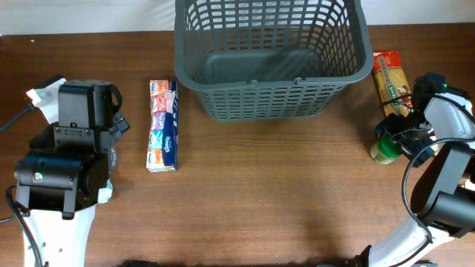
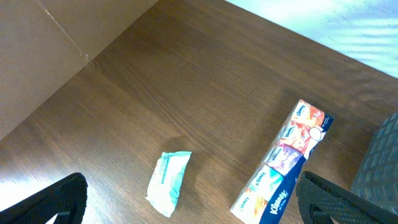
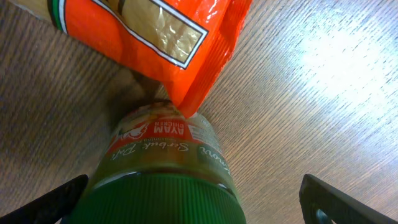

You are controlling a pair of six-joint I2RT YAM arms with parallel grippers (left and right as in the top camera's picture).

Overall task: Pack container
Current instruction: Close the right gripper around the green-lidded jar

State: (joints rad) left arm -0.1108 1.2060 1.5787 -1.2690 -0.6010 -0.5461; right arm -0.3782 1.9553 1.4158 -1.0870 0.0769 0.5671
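Observation:
The container, a large dark grey slotted basket (image 1: 272, 55), stands empty at the back centre of the table; its edge shows in the left wrist view (image 2: 380, 158). My left gripper (image 2: 193, 190) is open and empty above a white and teal wipes packet (image 2: 169, 183) and next to a long Kleenex tissue pack (image 2: 285, 163) (image 1: 163, 124). My right gripper (image 3: 193, 186) is open, its fingers on either side of a green-lidded jar (image 3: 165, 180) (image 1: 384, 149); the right finger is clear of the jar. An orange pasta packet (image 3: 155, 37) (image 1: 390, 80) touches the jar.
The left arm (image 1: 67, 159) covers the table's left side. The right arm (image 1: 445, 163) is at the right edge. A pale cloth (image 2: 348, 25) lies beyond the table's far edge.

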